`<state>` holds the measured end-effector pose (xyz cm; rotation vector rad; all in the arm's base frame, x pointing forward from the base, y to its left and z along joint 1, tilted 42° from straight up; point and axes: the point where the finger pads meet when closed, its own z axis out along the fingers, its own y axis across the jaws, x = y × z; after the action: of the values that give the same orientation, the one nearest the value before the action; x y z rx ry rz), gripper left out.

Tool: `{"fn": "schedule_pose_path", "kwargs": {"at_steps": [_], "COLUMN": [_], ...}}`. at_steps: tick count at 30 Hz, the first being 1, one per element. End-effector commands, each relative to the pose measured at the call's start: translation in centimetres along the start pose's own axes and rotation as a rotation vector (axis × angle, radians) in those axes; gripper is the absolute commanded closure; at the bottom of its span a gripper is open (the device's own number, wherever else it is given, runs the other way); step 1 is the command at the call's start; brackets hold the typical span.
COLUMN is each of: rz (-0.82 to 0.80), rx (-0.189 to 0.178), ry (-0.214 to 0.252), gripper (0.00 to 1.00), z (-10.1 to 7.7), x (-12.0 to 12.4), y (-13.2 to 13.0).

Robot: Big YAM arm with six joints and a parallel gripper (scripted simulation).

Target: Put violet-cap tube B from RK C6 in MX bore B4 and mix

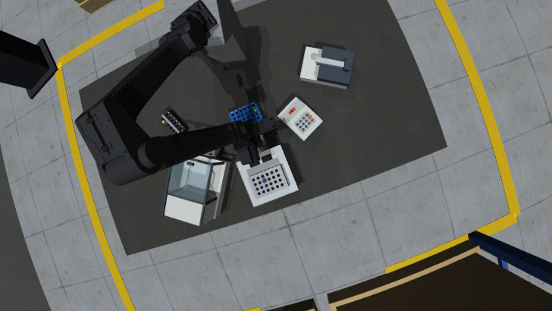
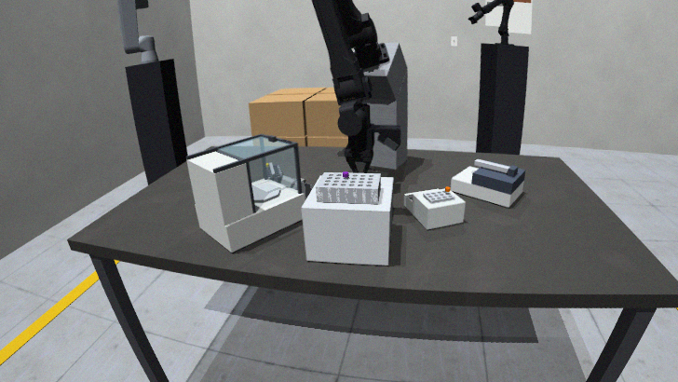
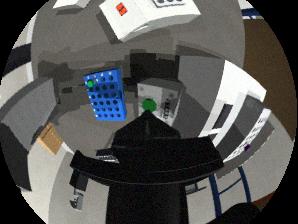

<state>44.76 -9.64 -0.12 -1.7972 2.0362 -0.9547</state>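
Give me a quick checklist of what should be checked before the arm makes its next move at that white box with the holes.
1. Violet-capped tube sits in a bore of the mixer: ok.
2. Tube pushed fully to the bottom: cannot tell.
3. Gripper shut and holding nothing: ok.
4. Fingertip lined up with the green START key: ok, nearly touching.
5. Mixer stands level on the bench: ok.
6. Orange-capped tube left home in its block: ok.
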Motion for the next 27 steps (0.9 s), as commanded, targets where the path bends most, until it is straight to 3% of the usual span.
{"fn": "schedule_pose_path", "kwargs": {"at_steps": [1, 13, 27], "rz": [-0.003, -0.011, -0.003], "rx": [0.023, 0.002, 0.007], "ry": [0.004, -0.001, 0.005], "gripper": [1.00, 1.00, 1.00], "z": [-0.2, 0.6, 1.6], "x": [0.4, 0.0, 0.5], "y": [-0.9, -0.1, -0.2]}}
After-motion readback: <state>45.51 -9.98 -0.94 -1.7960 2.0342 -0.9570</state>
